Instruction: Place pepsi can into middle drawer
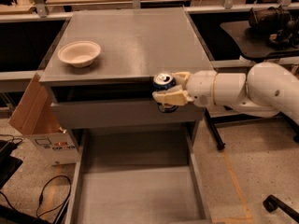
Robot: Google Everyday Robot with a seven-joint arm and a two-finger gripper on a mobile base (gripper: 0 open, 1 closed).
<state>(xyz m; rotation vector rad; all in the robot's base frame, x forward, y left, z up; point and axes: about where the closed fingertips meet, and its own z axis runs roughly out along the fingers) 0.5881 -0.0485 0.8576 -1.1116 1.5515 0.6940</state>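
Note:
The pepsi can (164, 80), dark blue with a silver top, is held upright in my gripper (164, 88), whose beige fingers (170, 97) are shut around it. The can hangs just past the front edge of the cabinet top (135, 41), in front of the plain grey front panel of the upper drawer (107, 114). The middle drawer (140, 190) is pulled wide open below, with a bare grey floor and thin side walls. The can is above the drawer's back right part. My white arm (247, 90) reaches in from the right.
A beige bowl (79, 53) sits on the cabinet top at the left. A cardboard box (35, 115) and black cables (44, 197) lie on the floor at the left. A black table (261, 31) and its legs (212, 129) stand at the right.

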